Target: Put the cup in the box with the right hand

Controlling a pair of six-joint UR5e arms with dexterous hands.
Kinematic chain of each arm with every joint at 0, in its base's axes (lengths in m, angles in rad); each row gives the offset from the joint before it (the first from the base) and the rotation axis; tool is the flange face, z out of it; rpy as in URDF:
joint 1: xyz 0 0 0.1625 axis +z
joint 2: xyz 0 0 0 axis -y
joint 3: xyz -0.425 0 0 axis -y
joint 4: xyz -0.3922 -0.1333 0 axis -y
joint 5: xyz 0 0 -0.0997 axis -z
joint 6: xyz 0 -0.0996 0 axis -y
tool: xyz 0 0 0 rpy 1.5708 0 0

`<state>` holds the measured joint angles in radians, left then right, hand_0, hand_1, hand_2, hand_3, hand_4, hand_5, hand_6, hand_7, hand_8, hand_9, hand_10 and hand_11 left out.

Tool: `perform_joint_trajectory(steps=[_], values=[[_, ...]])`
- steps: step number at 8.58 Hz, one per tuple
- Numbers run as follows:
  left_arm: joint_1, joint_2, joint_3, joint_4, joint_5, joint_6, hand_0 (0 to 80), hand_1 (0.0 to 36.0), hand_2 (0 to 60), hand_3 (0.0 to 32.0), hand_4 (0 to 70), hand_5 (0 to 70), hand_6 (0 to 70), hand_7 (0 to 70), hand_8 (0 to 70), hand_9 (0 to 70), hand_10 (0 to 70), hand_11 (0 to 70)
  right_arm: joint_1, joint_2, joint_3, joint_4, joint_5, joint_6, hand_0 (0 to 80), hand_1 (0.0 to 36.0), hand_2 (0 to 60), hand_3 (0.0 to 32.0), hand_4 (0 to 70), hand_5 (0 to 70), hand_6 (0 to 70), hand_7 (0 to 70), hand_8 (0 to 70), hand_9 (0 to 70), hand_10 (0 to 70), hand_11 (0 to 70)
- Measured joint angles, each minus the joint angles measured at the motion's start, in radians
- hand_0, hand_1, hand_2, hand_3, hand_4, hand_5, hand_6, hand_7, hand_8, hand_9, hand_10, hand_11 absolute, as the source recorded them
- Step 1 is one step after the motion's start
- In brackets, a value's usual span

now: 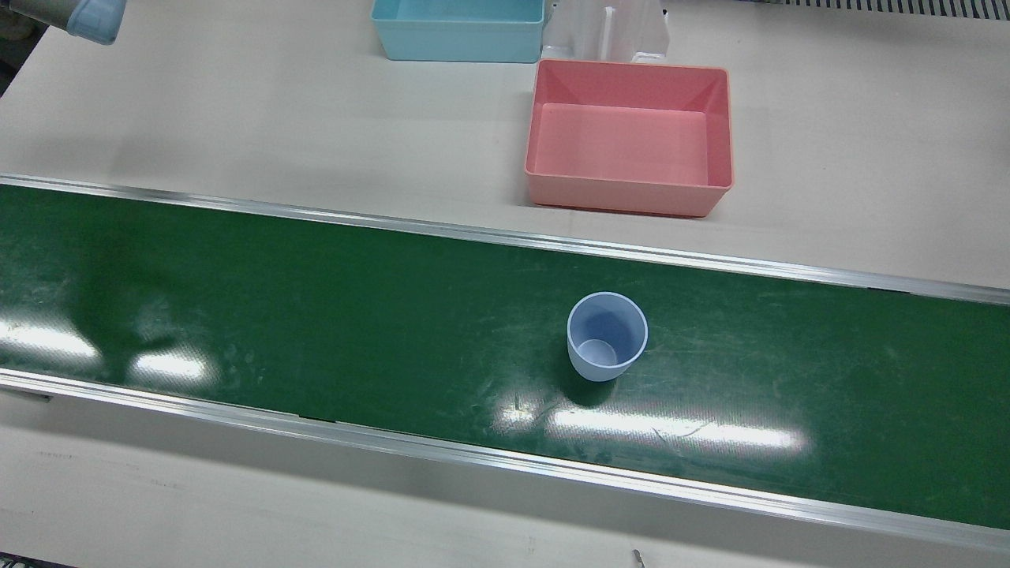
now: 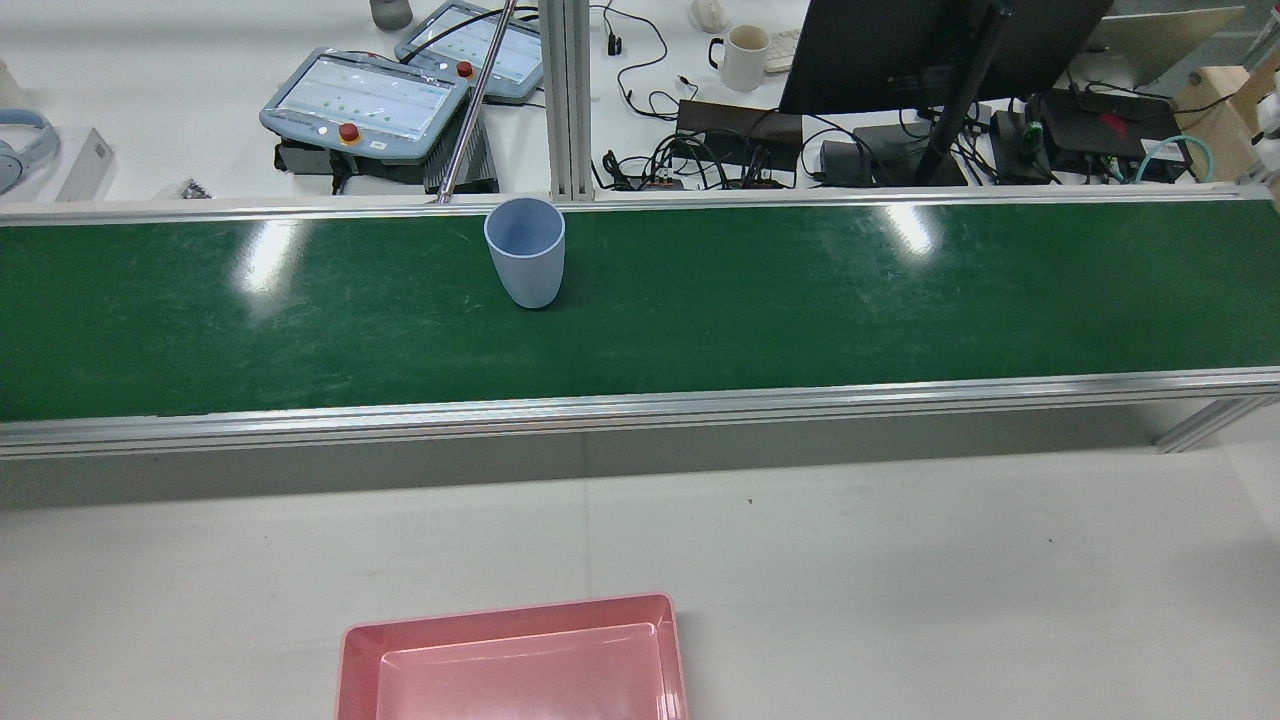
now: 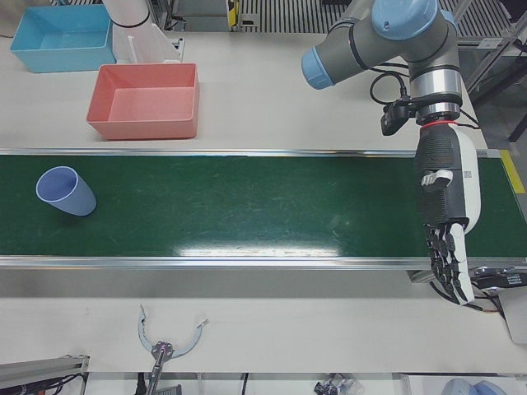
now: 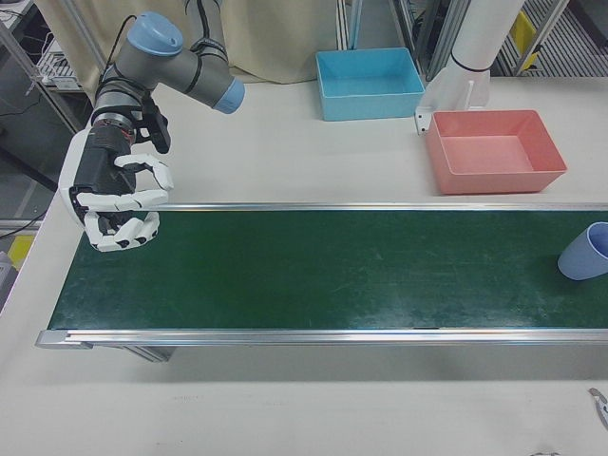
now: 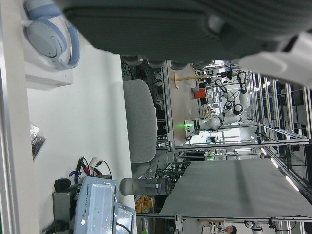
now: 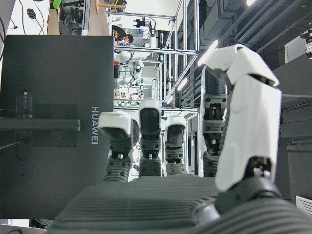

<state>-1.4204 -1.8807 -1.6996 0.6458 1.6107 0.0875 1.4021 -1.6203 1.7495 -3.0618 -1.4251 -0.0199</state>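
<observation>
The green conveyor belt [image 1: 316, 315] runs across the middle of the front view, over the pale surface [image 1: 237, 102]. The pink box [image 1: 629, 134] sits empty in the upper centre-right there, with a blue box [image 1: 458, 28] at the top edge just beside it, so the wrong bin is one likely mistake.

The right hand [image 4: 114, 204] hangs at the far left of the right-front view, fingers curled but apart, holding nothing. The left hand [image 3: 445, 222] hangs at the right of the left-front view, fingers straight and spread, also empty.

The cup [image 1: 607, 336] stands upright on the belt, lower centre-right in the front view, well apart from the right hand. The long reach is the main risk: a sideways brush could tip the light, tapered cup, or it could slip from a loose hold.
</observation>
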Motion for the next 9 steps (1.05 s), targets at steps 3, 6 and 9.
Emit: perform_joint_trajectory(steps=[3, 6, 9], values=[[0.000, 0.000, 0.000, 0.000, 0.000, 0.000, 0.0, 0.0, 0.0, 0.0, 0.0, 0.0, 0.0, 0.0, 0.0, 0.0, 0.0, 0.0, 0.001, -0.003, 0.002, 0.000, 0.000, 0.001, 58.1, 24.8, 34.3, 0.0, 64.1, 13.1, 23.1, 70.0, 40.7, 58.8, 48.7, 69.3], [0.000, 0.000, 0.000, 0.000, 0.000, 0.000, 0.0, 0.0, 0.0, 0.0, 0.0, 0.0, 0.0, 0.0, 0.0, 0.0, 0.0, 0.0, 0.001, -0.003, 0.003, 0.000, 0.000, 0.001, 58.0, 24.7, 34.0, 0.0, 63.0, 13.0, 22.7, 70.0, 40.1, 57.8, 48.1, 68.5], [0.000, 0.000, 0.000, 0.000, 0.000, 0.000, 0.0, 0.0, 0.0, 0.0, 0.0, 0.0, 0.0, 0.0, 0.0, 0.0, 0.0, 0.0, 0.001, -0.004, 0.003, 0.000, 0.000, 0.001, 58.2, 25.0, 34.3, 0.0, 63.7, 13.0, 22.8, 70.0, 40.3, 58.1, 48.0, 68.3]])
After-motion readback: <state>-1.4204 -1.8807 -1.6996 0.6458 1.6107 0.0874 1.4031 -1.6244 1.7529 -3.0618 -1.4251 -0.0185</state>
